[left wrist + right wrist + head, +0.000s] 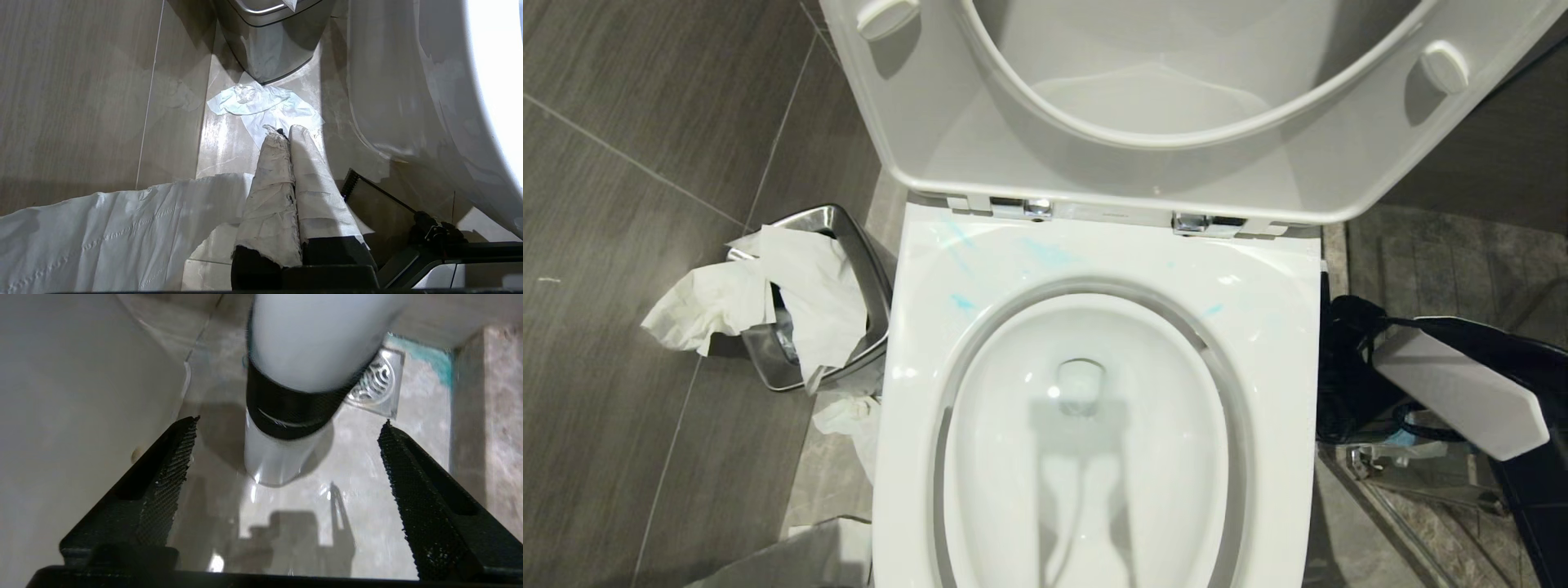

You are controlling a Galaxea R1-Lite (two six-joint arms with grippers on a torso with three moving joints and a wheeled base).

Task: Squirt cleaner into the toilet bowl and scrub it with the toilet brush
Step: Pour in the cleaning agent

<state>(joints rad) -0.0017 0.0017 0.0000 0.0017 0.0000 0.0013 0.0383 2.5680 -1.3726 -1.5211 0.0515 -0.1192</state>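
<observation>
The toilet bowl [1282,343] is a glossy white oval basin with its seat and lid [1143,175] raised. Turquoise cleaner [964,304] shows as thin smears on the back of the rim. The toilet brush is in its holder. Low beside the bowl's right flank [61,396], my right gripper [289,421] is open with nothing between its black fingers [171,465]. Just ahead of it the holder, a white cylinder with a black band [286,408], stands on the floor. My left gripper [286,132] is shut and empty over the floor left of the bowl, its fingers wrapped in white.
A steel bin [858,245] stuffed with white tissue [760,294] stands left of the toilet, with more tissue on the floor [261,104]. A metal floor drain [374,384] and a turquoise smear [429,359] lie behind the cylinder. My right arm's white link [1462,392] hangs right of the bowl.
</observation>
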